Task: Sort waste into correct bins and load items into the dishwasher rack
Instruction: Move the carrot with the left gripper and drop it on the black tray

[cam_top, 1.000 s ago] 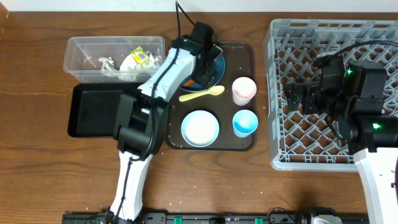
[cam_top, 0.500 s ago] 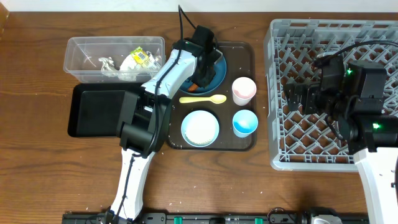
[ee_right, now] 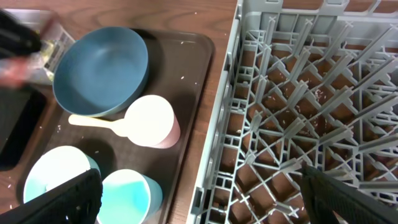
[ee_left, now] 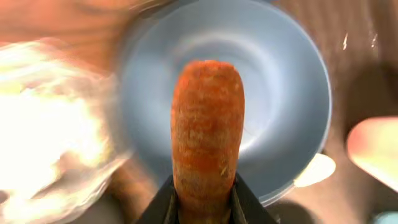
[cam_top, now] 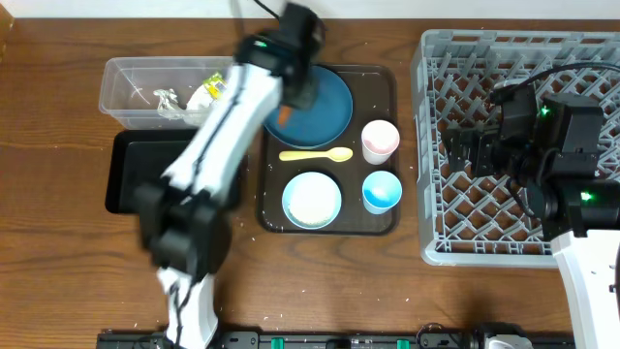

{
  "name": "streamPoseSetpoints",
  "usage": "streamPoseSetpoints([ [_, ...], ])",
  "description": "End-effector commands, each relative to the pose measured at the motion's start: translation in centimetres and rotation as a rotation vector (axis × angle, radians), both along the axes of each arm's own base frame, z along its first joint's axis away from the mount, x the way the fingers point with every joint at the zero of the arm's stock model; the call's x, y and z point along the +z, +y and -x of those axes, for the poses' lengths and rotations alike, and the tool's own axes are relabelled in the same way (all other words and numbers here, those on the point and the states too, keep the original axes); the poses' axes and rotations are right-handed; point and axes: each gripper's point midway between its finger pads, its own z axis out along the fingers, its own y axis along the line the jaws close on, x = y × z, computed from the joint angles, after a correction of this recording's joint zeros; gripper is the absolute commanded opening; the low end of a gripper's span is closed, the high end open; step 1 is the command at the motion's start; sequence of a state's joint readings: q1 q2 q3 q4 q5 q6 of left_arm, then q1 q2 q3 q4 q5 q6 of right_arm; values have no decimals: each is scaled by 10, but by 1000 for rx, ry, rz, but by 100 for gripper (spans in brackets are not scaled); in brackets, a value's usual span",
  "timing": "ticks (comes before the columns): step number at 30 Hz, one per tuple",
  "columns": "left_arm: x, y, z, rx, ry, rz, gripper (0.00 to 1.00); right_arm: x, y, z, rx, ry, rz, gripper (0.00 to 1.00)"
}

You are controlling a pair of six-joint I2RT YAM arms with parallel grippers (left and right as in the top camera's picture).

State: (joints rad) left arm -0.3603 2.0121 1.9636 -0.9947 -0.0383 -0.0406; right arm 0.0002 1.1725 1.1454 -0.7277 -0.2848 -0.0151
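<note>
Spreading under everything is a dark brown wooden table (cam_top: 58, 242) with clear grain and a few pale specks near its near edge; no room shows beyond it apart from a pale strip along the far edge. The left gripper (cam_top: 298, 89), blurred in the overhead view, is clamped on the small orange carrot (ee_left: 206, 134), which juts out between its fingers (ee_left: 163, 208) over the left part of the dark blue plate (cam_top: 327, 105). That plate lies at the far end of the brown serving tray (cam_top: 380, 82), with the yellow spoon (cam_top: 315, 154) just near of it, the pale pink cup (cam_top: 380, 141) to the right, and the light blue bowl (cam_top: 312, 199) and light blue cup (cam_top: 382, 191) at the near end. Left of the tray, the clear tub (cam_top: 121, 73) holds crumpled white paper (cam_top: 167, 101) and the yellow-green wrapper (cam_top: 217, 87); the black tray (cam_top: 131, 179) sits just near of it. The right gripper (ee_right: 208, 199) hangs with its jaws spread wide, holding nothing, over the left part of the grey dishwasher rack (cam_top: 431, 58) on the right of the table
</note>
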Motion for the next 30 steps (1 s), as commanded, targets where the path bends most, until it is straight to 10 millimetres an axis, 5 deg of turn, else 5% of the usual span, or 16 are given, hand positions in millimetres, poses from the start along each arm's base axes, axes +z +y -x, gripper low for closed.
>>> streamPoseSetpoints([
  [1, 70, 69, 12, 363, -135, -1, 7, 8, 5, -2, 22, -23, 3, 99],
  [6, 86, 184, 73, 934, -85, -52, 6, 8, 5, -3, 22, -26, 2, 99],
  [12, 41, 258, 127, 1456, 59, -41, 6, 10, 5, -6, 22, -37, 2, 99],
  [17, -25, 272, 151, 1783, 109, -3, 10, 11, 6, -7, 15, -41, -6, 99],
  [23, -102, 263, 142, 1810, 100, 108, 11, 10, 7, -7, 20, -37, -11, 99],
  [27, -128, 254, 139, 1802, 111, 180, 12, 10, 7, -7, 20, -36, -11, 99],
  [30, -133, 254, 141, 1801, 115, 179, 30, 10, 7, -7, 18, -34, -13, 99],
])
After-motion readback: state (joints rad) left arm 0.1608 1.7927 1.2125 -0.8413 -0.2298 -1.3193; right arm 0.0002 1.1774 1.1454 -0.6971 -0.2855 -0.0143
